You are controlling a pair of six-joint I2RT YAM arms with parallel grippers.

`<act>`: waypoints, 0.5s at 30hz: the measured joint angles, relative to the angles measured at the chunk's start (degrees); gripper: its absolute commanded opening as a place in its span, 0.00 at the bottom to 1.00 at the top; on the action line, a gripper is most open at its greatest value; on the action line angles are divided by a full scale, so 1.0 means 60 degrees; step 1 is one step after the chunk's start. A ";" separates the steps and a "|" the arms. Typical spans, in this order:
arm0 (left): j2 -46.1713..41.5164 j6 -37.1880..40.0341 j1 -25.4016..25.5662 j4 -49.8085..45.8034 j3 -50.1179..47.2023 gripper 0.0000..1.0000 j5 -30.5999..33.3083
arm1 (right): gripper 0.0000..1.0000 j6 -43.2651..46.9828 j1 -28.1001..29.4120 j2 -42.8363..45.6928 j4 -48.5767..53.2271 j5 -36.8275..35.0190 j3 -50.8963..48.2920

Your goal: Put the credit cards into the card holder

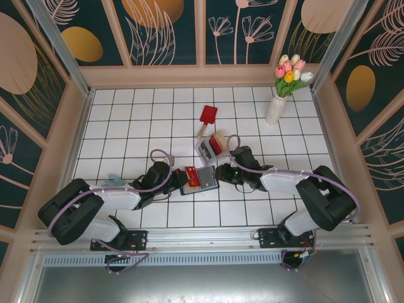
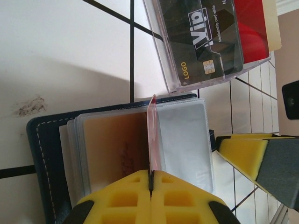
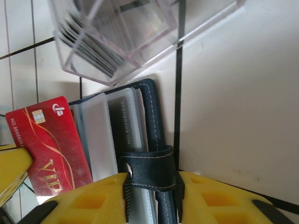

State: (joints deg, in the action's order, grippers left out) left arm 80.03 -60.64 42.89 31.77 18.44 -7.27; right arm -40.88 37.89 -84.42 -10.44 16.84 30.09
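The navy card holder (image 1: pixel 203 179) lies open on the tiles between my two grippers. My left gripper (image 2: pixel 151 173) is shut on a red credit card (image 2: pixel 153 135), seen edge-on and standing over the holder's clear sleeves (image 2: pixel 182 135). An orange card (image 2: pixel 114 144) sits in a sleeve beside it. In the right wrist view the same red card (image 3: pixel 51 144) shows its face at the left. My right gripper (image 3: pixel 152 179) is part open around the holder's snap tab (image 3: pixel 149 168), beside a dark card (image 3: pixel 124 126) in a sleeve. From above, the left gripper (image 1: pixel 178 175) and the right gripper (image 1: pixel 219 172) flank the holder.
A clear plastic box (image 1: pixel 210 146) with several cards, a black VIP card (image 2: pixel 205 42) among them, stands just behind the holder. Further back lie a red paddle (image 1: pixel 207 117) and a white vase of tulips (image 1: pixel 278 107). A small teal object (image 1: pixel 113 180) lies at the left.
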 measured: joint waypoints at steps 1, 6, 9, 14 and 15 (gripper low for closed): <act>0.0055 0.0000 0.0000 0.0080 0.0000 0.00 -0.0033 | 0.29 0.0000 0.0000 -0.0084 -0.0015 -0.0015 0.0000; 0.0084 -0.0040 0.0000 0.0288 0.0000 0.00 -0.0109 | 0.23 -0.0022 0.0000 -0.0379 -0.0025 -0.0058 0.0025; 0.0000 -0.0175 0.0000 0.0306 -0.0004 0.00 -0.0138 | 0.20 -0.0029 0.0007 -0.0397 -0.0018 -0.0131 0.0029; -0.0255 -0.0295 0.0000 0.0321 -0.0004 0.00 -0.0135 | 0.19 -0.0022 0.0025 -0.0423 -0.0004 -0.0240 0.0066; -0.0259 -0.0328 0.0000 0.0317 -0.0004 0.00 -0.0135 | 0.19 -0.0022 0.0025 -0.0441 0.0004 -0.0266 0.0084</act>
State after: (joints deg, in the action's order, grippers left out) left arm 78.48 -62.61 42.89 33.67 18.41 -8.08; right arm -41.01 38.04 -87.07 -10.41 15.25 30.59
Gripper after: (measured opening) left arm 0.066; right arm 0.195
